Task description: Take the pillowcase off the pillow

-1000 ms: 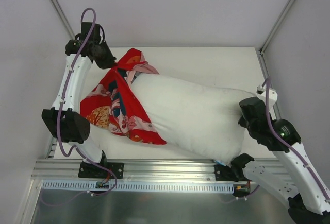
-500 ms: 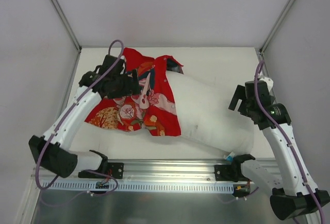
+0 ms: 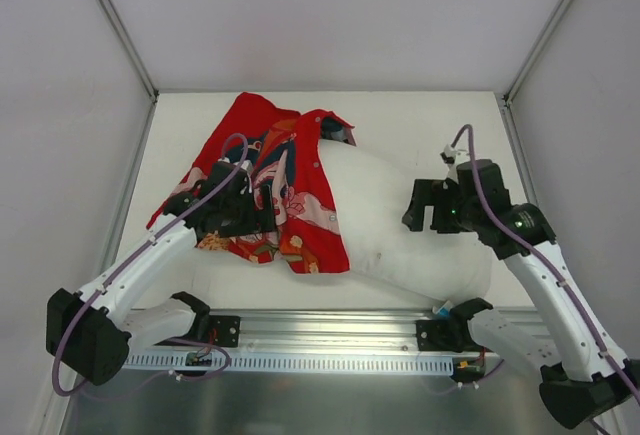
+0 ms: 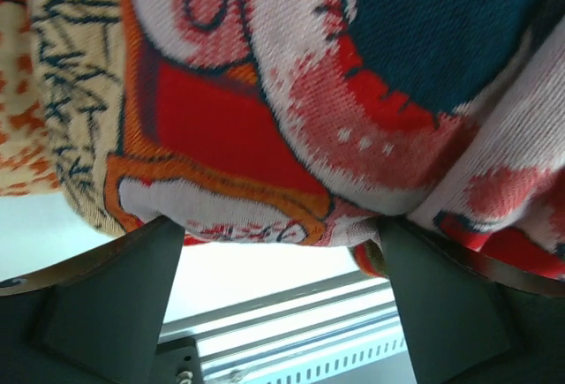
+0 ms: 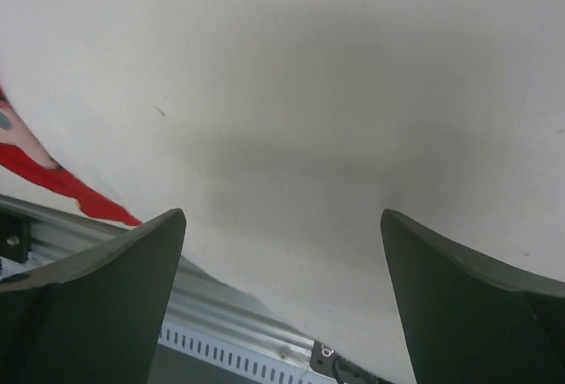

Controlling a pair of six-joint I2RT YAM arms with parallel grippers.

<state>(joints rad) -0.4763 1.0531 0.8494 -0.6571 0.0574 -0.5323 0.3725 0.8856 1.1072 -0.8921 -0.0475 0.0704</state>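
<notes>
pillowcase half off pillow from above, knit weave only at left wrist

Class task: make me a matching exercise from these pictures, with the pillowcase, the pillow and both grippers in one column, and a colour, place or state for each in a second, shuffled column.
Column one:
1. pillowcase
2. pillow
3. left gripper
4. right gripper

Column two:
a. open, facing a plain white surface
b. red and printed, bunched towards the left
c. open, facing red printed fabric
d. white, bare towards the right

Pairs: 1-b; 2-d; 3-c; 4-a
</notes>
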